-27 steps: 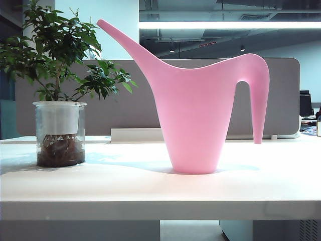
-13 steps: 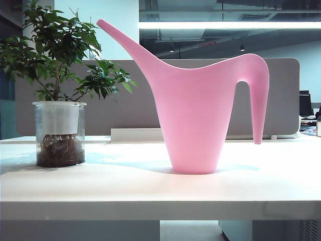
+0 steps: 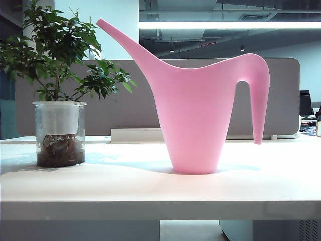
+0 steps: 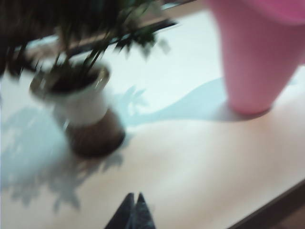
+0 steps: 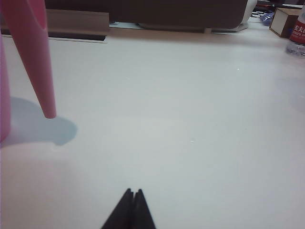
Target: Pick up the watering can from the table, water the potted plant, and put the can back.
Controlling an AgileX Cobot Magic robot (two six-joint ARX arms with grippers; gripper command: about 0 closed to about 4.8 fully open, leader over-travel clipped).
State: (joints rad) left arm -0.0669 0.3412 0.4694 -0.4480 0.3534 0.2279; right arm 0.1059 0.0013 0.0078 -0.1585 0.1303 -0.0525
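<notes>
Nothing in the exterior view has changed: the watering can (image 3: 200, 110) stands untouched at centre frame on the table (image 3: 150, 191) beside the potted plant (image 3: 59, 90) (upper left), while left gripper (image 4: 133, 212) and right gripper (image 5: 132, 210) hover closed, empty.

An open-plan office. Behind the white table (image 3: 150, 186) stands a grey rounded divider panel (image 3: 286, 95), the kind that separates desks. Above the divider run an exposed dark ceiling and a long strip light (image 3: 230, 24). Just right of the divider a dark monitor (image 3: 305, 104) sits on a neighbouring desk, and a cardboard box (image 5: 285, 20) and a plastic bottle (image 5: 297, 36) lie near it.
</notes>
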